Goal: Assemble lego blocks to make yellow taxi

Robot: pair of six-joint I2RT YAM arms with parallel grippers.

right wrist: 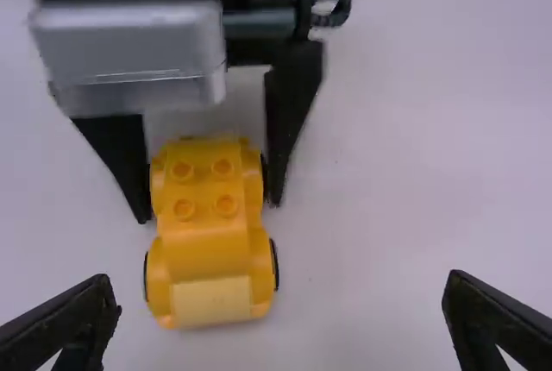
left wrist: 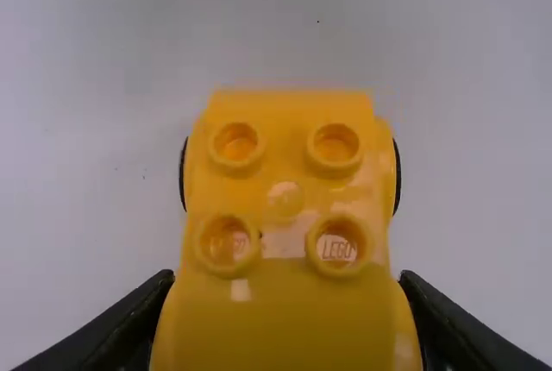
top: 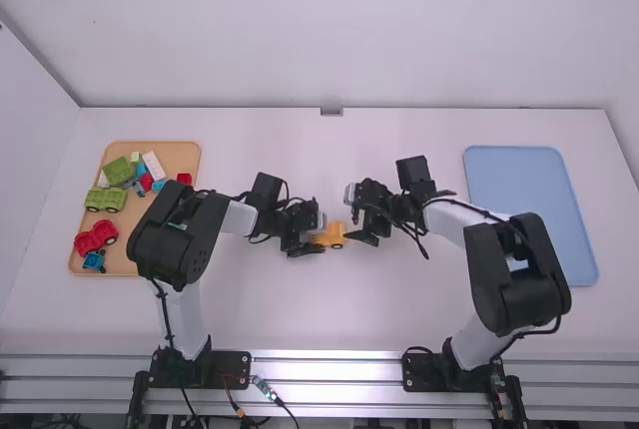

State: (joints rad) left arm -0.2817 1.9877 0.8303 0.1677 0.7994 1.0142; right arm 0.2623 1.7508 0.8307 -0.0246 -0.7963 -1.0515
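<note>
Between the two arms, on the table's middle, is a yellow wheeled block car, studs upward. My left gripper is at the car's left end; in the right wrist view its fingers stand open on both sides of the studded end. From the left wrist view, the car fills the space between the fingertips of my left gripper, which is opening. My right gripper is at the car's right end. In its own view the right gripper stands wide open, nothing between its fingers, the car farther off.
At the far left, a tan tray holds several coloured pieces, among them a green block vehicle, a red one and a white block. A blue tray lies at the right, beyond the right arm.
</note>
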